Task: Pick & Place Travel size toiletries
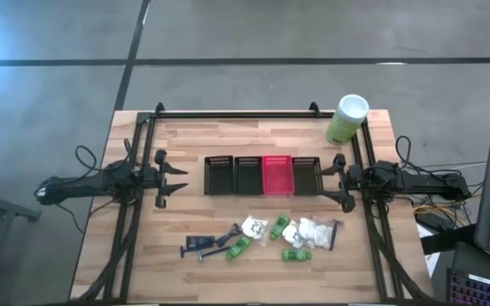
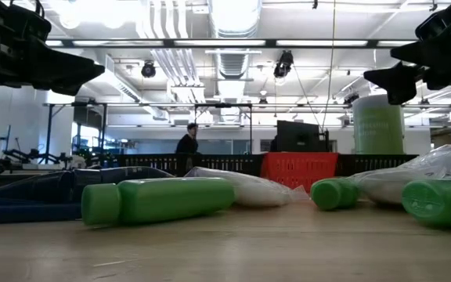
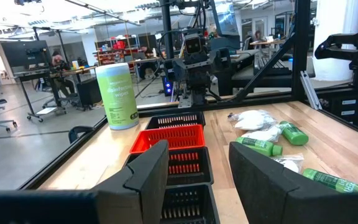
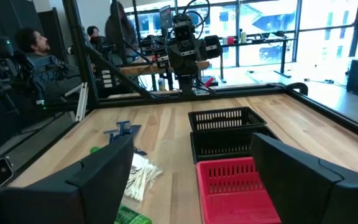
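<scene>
The toiletries [image 1: 266, 236] are found scattered on the tabletop [image 1: 185, 136] in front of the basket row [image 1: 262, 175] (none yet binned). The right hand [image 1: 341, 184] is seen spread wide and empty at the row's right end; the left hand [image 1: 167, 178], parted and empty, is held at the opposite end. A descent squarely over a single green bottle [image 1: 239, 247] is advised, clear of the crinkly packets [image 1: 313, 231].

My own two dark fingers [image 4: 101, 177] stood wide apart, nothing between them. Ahead: red basket [image 4: 232, 186] nearest, then two black baskets [image 4: 229, 130] in row on wooden table [image 4: 166, 124]. Beside baskets: white packet [image 4: 138, 174], bit of green bottle [image 4: 129, 216], blue razor stick [image 4: 122, 131]. Left arm [image 4: 185, 46] faced me across table. People [image 4: 36, 53] sat beyond frame.
</scene>
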